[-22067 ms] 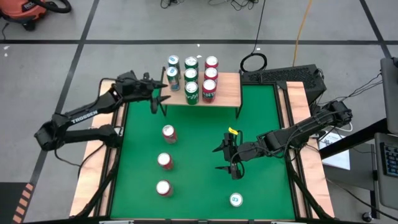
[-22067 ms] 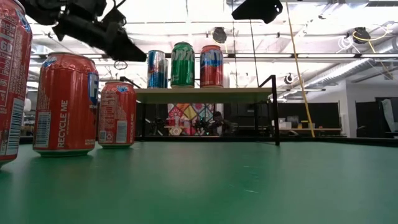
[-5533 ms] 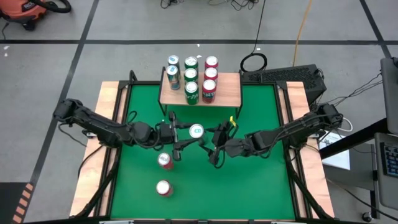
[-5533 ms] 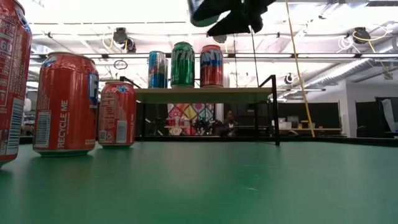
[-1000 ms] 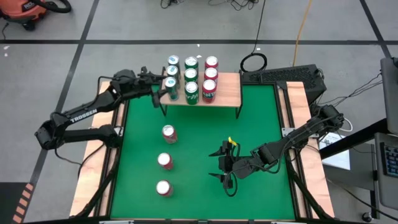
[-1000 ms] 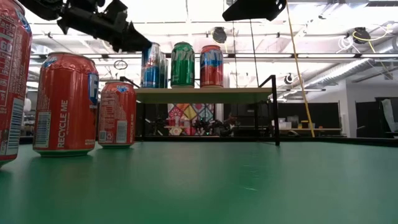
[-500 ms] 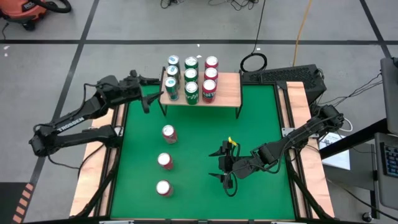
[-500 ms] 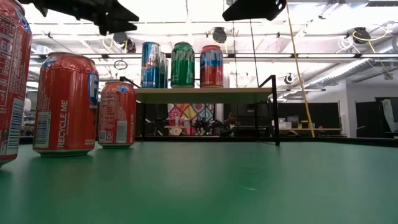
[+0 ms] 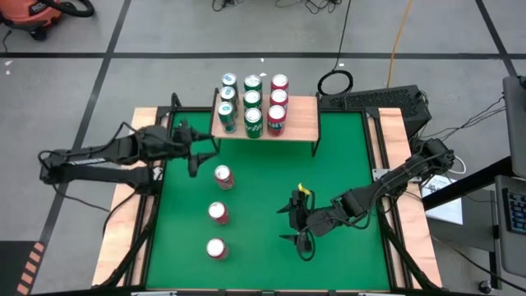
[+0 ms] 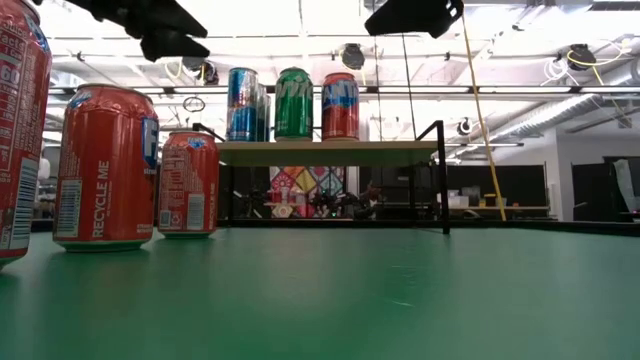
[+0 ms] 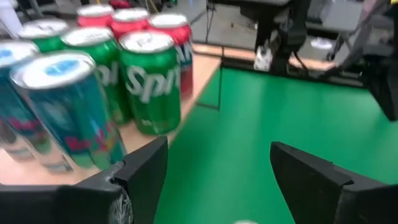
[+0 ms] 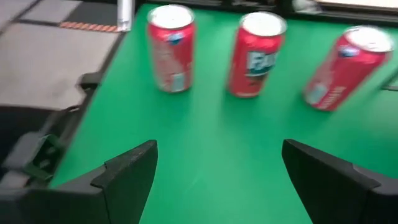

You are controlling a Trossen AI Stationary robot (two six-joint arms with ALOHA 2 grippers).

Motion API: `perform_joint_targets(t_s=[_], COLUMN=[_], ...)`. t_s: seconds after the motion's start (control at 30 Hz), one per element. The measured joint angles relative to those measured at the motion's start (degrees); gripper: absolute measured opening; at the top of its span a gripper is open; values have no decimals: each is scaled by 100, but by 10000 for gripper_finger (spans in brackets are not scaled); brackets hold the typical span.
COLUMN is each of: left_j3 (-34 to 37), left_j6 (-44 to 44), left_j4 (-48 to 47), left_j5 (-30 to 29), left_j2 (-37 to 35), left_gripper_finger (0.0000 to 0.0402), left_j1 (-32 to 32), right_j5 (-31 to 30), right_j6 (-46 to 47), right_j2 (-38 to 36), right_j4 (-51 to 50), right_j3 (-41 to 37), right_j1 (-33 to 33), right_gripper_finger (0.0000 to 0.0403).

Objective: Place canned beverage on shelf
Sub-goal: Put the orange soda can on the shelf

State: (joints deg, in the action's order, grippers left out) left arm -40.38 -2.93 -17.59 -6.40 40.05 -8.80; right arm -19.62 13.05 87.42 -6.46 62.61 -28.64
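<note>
Watch the left gripper (image 9: 194,153) as you swing it down toward the three red cans (image 9: 223,176) lined along the table's (image 9: 345,164) left side: it hangs close off the shelf's (image 9: 300,122) front-left corner, and a careless sweep could clip a leg or topple the teal can (image 11: 65,112) at that edge. Its fingers are spread wide and empty, touching nothing. The right gripper (image 9: 297,222), also spread and empty, waits over the table's right half.

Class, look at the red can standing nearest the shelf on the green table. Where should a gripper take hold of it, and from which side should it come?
Grip the red can around its round side wall, about mid-height, since it stands upright. Come from the left arm's side: the open left gripper is closest, and the neighbouring can leaves that flank free.
</note>
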Motion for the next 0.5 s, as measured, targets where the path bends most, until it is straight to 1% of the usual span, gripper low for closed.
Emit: perform_joint_targets(t_s=[0.1, 0.27, 0.37, 0.5], left_j3=[0, -2, -2, -2], left_j6=[-148, -423, -578, -792], left_j4=[-262, -432, -704, -1050], left_j5=[-405, -775, -938, -1341], left_j2=[43, 329, 634, 1105], left_gripper_finger=[283, 283, 283, 283], left_j1=[488, 1202, 1430, 1521], right_j5=[345, 367, 356, 354], right_j6=[-1, -24, -37, -7], right_j2=[0, 0, 0, 0], right_j4=[-86, -516, -741, -916], right_j3=[0, 0, 0, 0], right_j1=[-4, -2, -2, -2], right_gripper_finger=[336, 336, 336, 336])
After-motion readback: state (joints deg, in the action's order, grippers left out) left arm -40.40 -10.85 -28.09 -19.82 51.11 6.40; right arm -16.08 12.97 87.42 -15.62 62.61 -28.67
